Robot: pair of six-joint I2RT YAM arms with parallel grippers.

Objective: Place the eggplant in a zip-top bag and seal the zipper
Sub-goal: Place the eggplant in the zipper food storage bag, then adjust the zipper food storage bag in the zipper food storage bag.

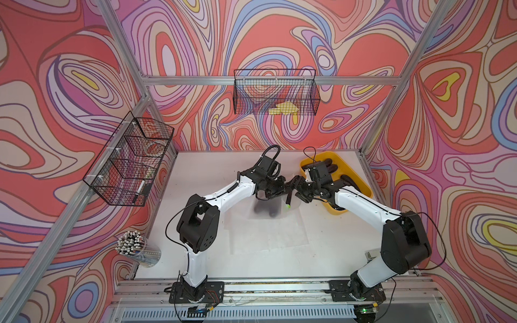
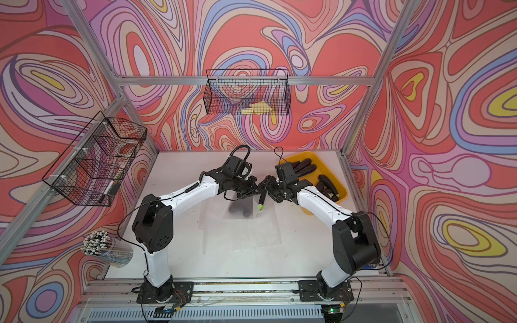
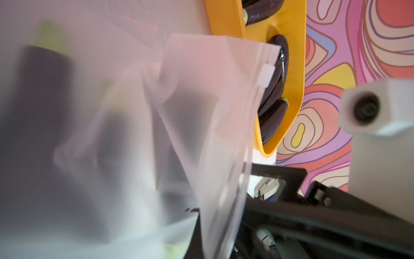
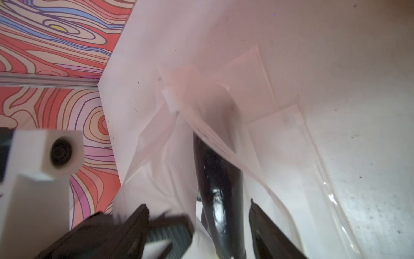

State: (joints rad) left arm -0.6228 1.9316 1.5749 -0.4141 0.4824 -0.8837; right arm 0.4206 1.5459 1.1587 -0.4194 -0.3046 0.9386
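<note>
Your right claw (image 4: 199, 203) stands spread either side of the glossy, dark purple eggplant (image 4: 219, 179), whose far end sits inside the frosted bag (image 4: 156, 157) clenched in your left claw (image 1: 282, 191).

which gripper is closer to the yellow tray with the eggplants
Right. The right gripper hangs just beside the yellow tray, jaws open; the left gripper is beyond it, farther from the tray, shut on the zip-top bag.

Yellow tray (image 1: 337, 210) of spare eggplants (image 1: 348, 179) just beside right claw (image 1: 294, 186). Flat bags (image 1: 279, 232) on worktop (image 1: 209, 167) under both claws. Back-wall basket (image 1: 275, 92) holding yellow scrap (image 1: 284, 108), side basket (image 1: 128, 159) and stick cup (image 1: 134, 246), all well apart from left claw (image 1: 284, 191).
</note>
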